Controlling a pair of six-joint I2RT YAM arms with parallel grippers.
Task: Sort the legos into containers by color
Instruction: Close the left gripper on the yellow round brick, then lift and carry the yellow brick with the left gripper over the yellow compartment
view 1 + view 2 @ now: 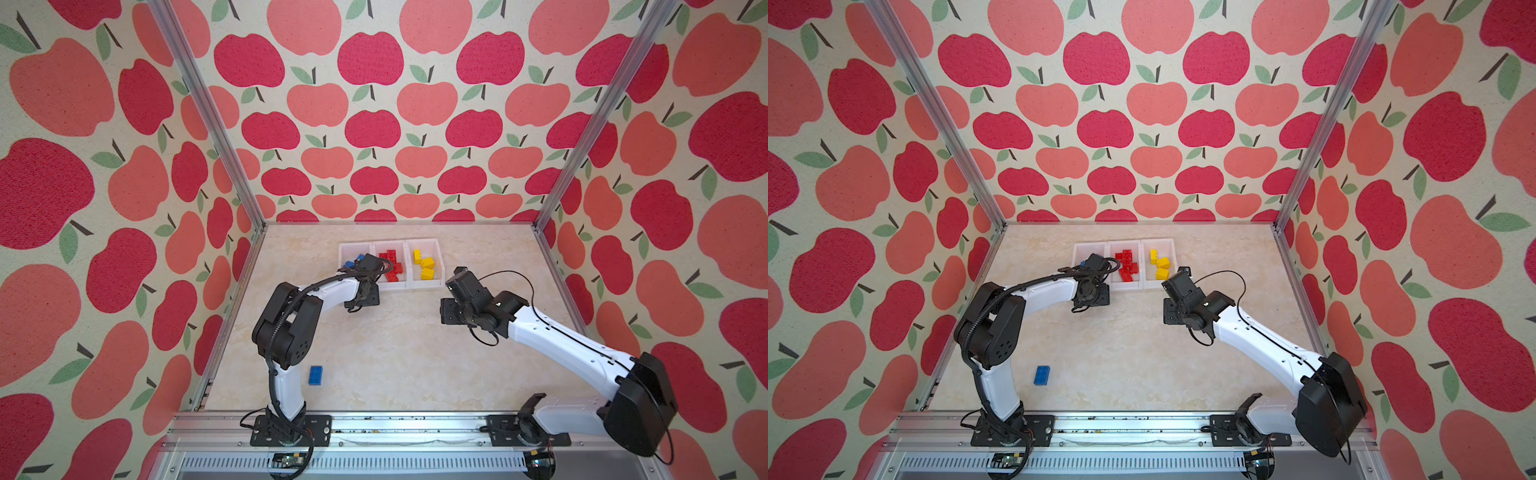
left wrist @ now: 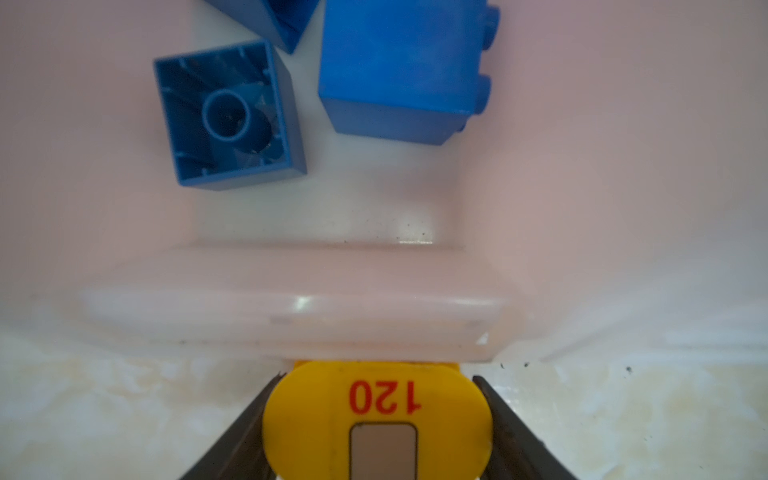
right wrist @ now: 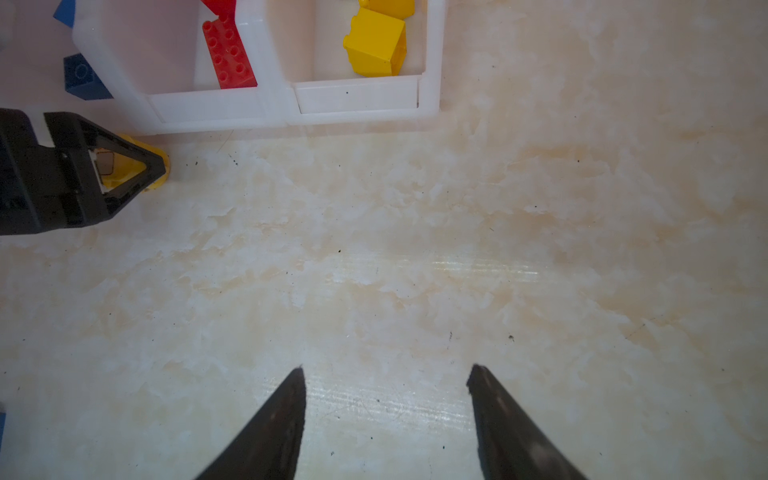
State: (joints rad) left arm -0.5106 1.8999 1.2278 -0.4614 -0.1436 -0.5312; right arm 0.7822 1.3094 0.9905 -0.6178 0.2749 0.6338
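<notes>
**figure: left arm at the bin row, one yellow part in its jaws.**

the left gripper is low at the near wall of the leftmost of the three joined containers. its jaws are pressed against both flanks of a yellow piece, apparently not one of the legos. the piece rests on the table, close against that wall. how firm the clench is cannot be told. the right gripper is spread and empty above bare table, near the right end of the row.

blue bricks lie in the left bin, red bricks in the middle one and yellow bricks in the right one. one loose blue brick lies flat on the near table, well apart from the bins and beside the left arm's base.

**risks.**
- (a) the gripped piece has a rounded, glossy outline. the narrow black fingers bear on curved plastic, so it may squirt out on lifting.
- (b) the piece lies close against the bin's near lip. a straight rise could catch the lip and drag or tip the light row, spilling sorted bricks.
- (c) the nearest bin holds blue, and the yellow bin is two places to the right. a release over either would missort the piece.
- (d) a route rightward along the row ends near the right arm, so the two arms could meet.

**materials.**
- bricks: hard, shiny moulded plastic, boxy with round studs. one blue brick lies hollow side up, showing a central tube and thin ribs.
- yellow piece: smooth face printed with red numerals "120" and a grey rectangle.
- bins: thin, translucent white plastic with rounded rims.
- table: pale cream marbled sheet, slightly glossy, speckled with dark crumbs.
</notes>
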